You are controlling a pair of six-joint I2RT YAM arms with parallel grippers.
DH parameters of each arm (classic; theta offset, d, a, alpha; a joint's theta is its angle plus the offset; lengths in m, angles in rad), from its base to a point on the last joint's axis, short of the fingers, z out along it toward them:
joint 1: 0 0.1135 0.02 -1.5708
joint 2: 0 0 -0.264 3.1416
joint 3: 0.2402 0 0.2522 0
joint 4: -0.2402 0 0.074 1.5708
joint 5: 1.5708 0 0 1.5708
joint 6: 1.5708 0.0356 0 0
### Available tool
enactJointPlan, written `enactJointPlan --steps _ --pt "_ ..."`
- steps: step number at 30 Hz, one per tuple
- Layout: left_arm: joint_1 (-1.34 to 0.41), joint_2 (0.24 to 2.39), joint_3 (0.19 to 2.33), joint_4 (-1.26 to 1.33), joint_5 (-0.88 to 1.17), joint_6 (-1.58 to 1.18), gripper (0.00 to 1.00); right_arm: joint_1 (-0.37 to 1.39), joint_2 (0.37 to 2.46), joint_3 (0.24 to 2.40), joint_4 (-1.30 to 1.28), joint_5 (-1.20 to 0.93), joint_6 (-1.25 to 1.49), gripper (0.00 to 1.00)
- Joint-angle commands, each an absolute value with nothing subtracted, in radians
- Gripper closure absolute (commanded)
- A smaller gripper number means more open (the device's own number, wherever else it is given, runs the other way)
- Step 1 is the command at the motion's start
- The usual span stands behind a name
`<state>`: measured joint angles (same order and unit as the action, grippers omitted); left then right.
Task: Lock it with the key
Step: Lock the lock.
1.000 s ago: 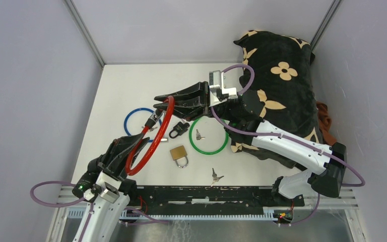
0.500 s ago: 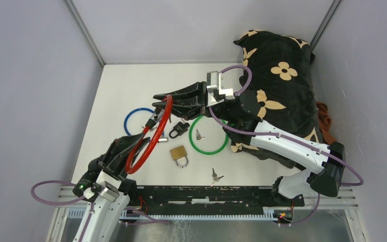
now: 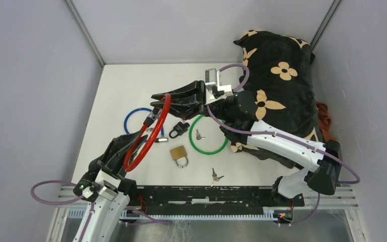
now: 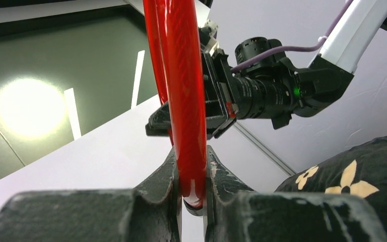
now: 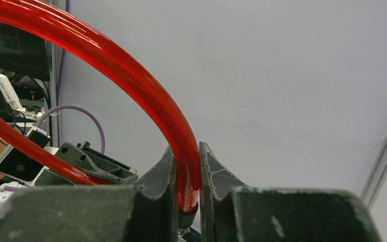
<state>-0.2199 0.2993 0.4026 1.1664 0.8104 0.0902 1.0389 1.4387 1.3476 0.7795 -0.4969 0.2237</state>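
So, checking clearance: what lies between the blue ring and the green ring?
Top view: a black lock body lies there, with the held red cable loop crossing beside it.

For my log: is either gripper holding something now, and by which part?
Both hold the red cable loop, on its tube: the left gripper at the near end, the right gripper at the far end.

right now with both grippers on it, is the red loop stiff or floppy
Probably stiff: the red loop holds a smooth arc between the left gripper and right gripper, no sag. Its glossy coating may slide in a pinch.
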Motion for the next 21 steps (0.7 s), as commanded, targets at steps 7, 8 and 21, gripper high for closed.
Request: enactJointPlan --steps 7,8,21 --pt "-0.215 0.289 0.404 1.249 0.761 0.09 0.98 1.04 1.476 1.38 0.86 -0.477 0.283 1.0" --pt "-0.215 0.288 0.404 1.249 0.754 0.094 0.98 1.04 1.474 1.378 0.857 -0.475 0.281 1.0" --pt "-0.214 0.382 0.457 1.36 0.441 -0.14 0.98 1.058 1.588 1.433 0.778 -0.519 0.34 0.95"
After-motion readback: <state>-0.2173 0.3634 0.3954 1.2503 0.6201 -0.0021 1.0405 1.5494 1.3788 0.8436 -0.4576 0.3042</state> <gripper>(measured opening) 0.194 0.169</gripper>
